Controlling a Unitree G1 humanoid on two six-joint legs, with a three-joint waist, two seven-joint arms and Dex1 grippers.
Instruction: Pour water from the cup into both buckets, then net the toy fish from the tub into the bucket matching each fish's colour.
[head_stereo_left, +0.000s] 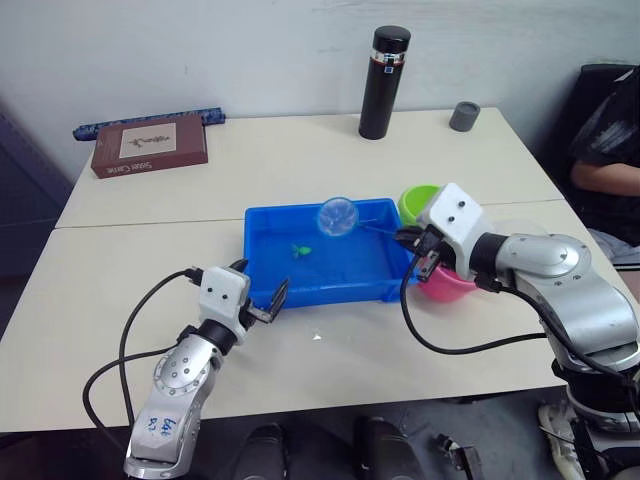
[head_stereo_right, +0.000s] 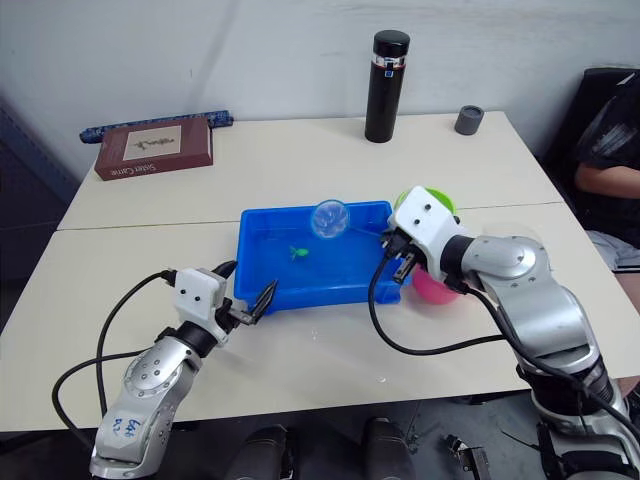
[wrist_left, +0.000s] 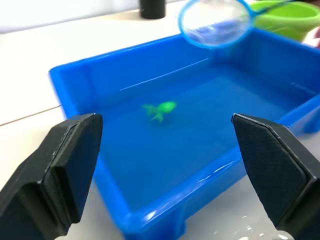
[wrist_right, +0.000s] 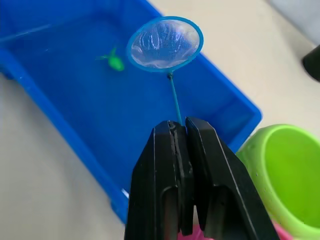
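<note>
Left gripper (head_stereo_left: 262, 292): hovering at the near rim of the blue tub (head_stereo_left: 372, 289), fingers spread wide, gripping nothing.

Blue tub: sitting mid-table, holding water. 1 green toy fish (head_stereo_left: 299, 250) floating toward the middle-left of the tray, well short of the net. No magenta fish showing in the tub.

Right gripper (wrist_right: 181, 131): reaching in over the tub's right end, fingers pinched tight on the thin handle of the net (wrist_right: 165, 43). Hoop hanging above the tub's far side, beside and beyond the green fish, not touching it; mesh looking empty.

Lime green bucket (head_stereo_left: 418, 202) and pink bucket (head_stereo_left: 446, 285): standing side by side just off the tub's right end, green farther, pink nearer, both partly screened by the right arm. Contents not readable.

Far table: black flask (head_stereo_left: 384, 68), small grey cap (head_stereo_left: 464, 116), brown book resting well apart from the work. Person's arm (head_stereo_left: 607, 176) showing at the right edge.

Progress, judging by layout: pouring stage apparently finished, netting stage under way. Remaining as far as visible: scooping the 1 green fish and carrying it to the lime green bucket. Pink fish status not confirmable.
</note>
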